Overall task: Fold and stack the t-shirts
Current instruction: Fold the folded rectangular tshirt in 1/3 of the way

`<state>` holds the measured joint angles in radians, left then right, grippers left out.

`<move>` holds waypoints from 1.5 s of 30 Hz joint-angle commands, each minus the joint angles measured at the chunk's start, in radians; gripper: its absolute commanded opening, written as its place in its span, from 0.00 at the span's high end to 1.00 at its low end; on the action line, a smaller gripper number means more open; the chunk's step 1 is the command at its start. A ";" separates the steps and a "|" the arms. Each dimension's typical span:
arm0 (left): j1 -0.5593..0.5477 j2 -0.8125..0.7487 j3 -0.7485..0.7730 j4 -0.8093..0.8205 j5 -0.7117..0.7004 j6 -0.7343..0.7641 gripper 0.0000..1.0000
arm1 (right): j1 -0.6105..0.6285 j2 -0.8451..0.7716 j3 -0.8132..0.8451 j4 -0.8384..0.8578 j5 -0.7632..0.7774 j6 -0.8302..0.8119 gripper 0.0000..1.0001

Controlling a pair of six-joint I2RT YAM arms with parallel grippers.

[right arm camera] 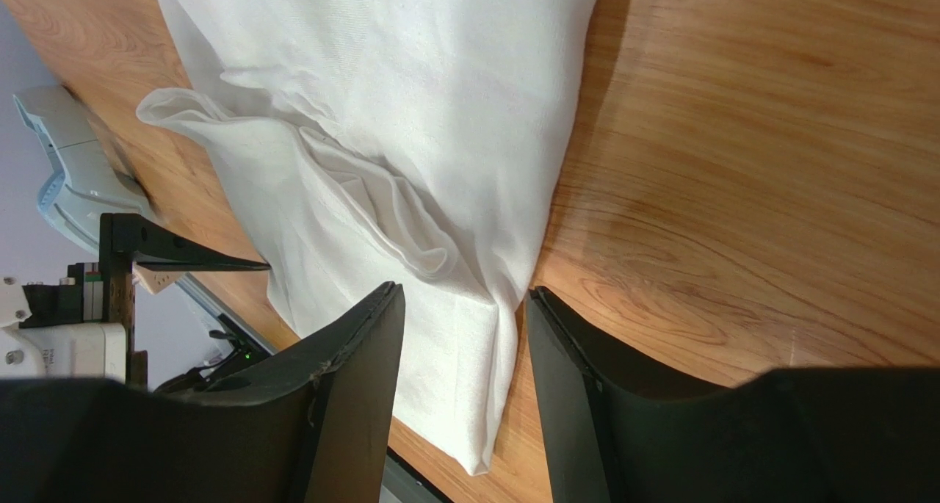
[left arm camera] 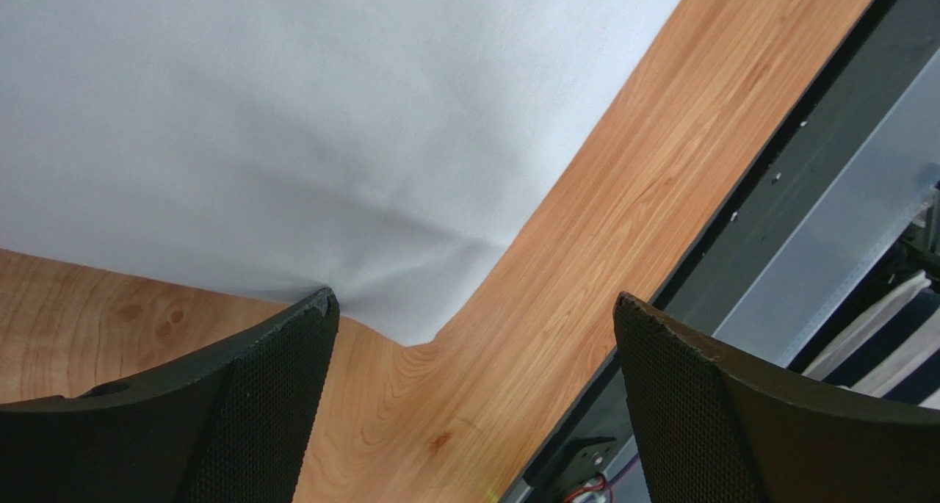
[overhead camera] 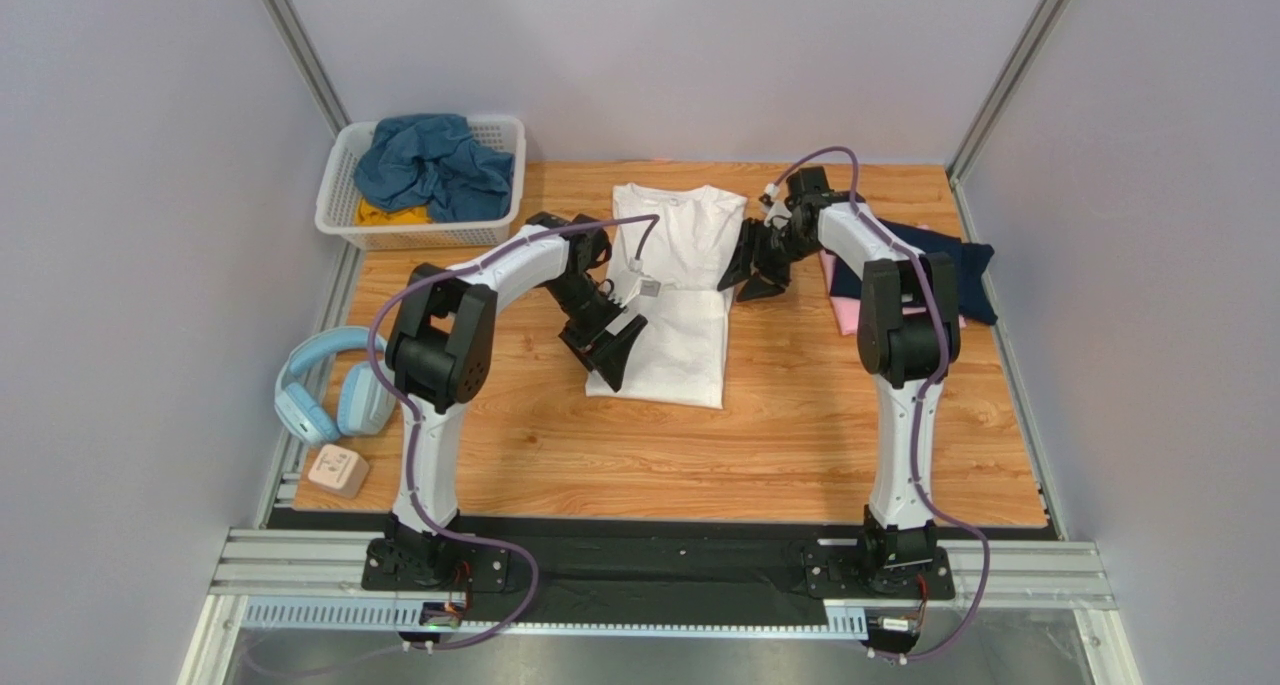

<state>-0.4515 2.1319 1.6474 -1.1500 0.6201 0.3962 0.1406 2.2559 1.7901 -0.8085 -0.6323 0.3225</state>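
Two grippers flank the white t-shirt [overhead camera: 684,265], which lies folded into a long strip at the upper middle of the table [overhead camera: 812,430]. The left gripper [overhead camera: 609,348] stands wide open over the shirt's lower left edge, holding nothing. The right gripper [overhead camera: 759,273], its jaws half apart, straddles the bunched right edge; I cannot tell whether it pinches the cloth. A teal-blue shirt [overhead camera: 428,160] and a yellow shirt [overhead camera: 383,216] sit in the basket [overhead camera: 343,160] at upper left. A navy shirt [overhead camera: 969,273] and a pink shirt [overhead camera: 845,313] lie at right. Any marking on the beige box [overhead camera: 338,471] at lower left is too small to read.
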 commanded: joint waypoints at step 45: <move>-0.044 0.051 0.069 -0.089 0.087 0.013 0.00 | 0.039 0.059 0.063 0.012 -0.064 0.013 0.67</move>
<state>-0.4843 2.1075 1.7199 -1.1961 0.6495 0.3904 0.1757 2.2913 1.8263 -0.8181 -0.6750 0.3260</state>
